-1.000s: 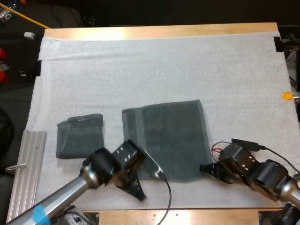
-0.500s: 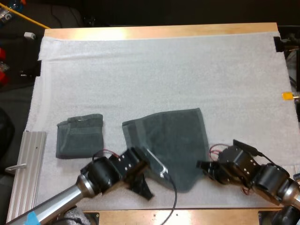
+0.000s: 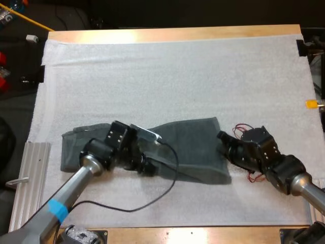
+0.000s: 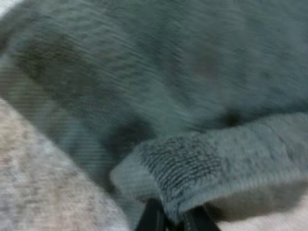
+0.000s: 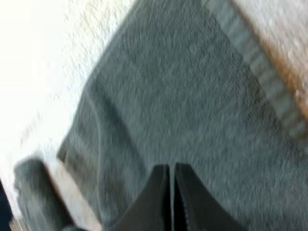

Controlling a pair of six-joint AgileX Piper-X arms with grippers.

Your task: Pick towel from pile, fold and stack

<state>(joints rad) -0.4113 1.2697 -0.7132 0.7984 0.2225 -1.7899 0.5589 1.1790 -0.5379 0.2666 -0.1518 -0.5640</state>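
A dark grey-green towel (image 3: 195, 145) lies half lifted in the middle of the white mat (image 3: 177, 76), its near edge raised and carried toward the far side. My left gripper (image 3: 147, 166) is at its left end, shut on a thick hem fold of the towel (image 4: 192, 72); the pinch shows between the fingers of that gripper (image 4: 175, 221). My right gripper (image 3: 222, 137) is at the towel's right edge. There the black fingers of the right gripper (image 5: 172, 185) press together on the towel (image 5: 192, 96). A folded towel (image 3: 71, 152) lies left of it, partly under my left arm.
A ribbed metal rail (image 3: 28, 183) lies along the mat's left edge near the front. Bare mat stretches across the whole far half of the table. A strip of wooden table edge (image 3: 172, 34) runs along the far side.
Both grippers have moved from the mat's near side toward the far side, drawing the towel's near edge up and over itself. The left arm now overlaps the folded towel.
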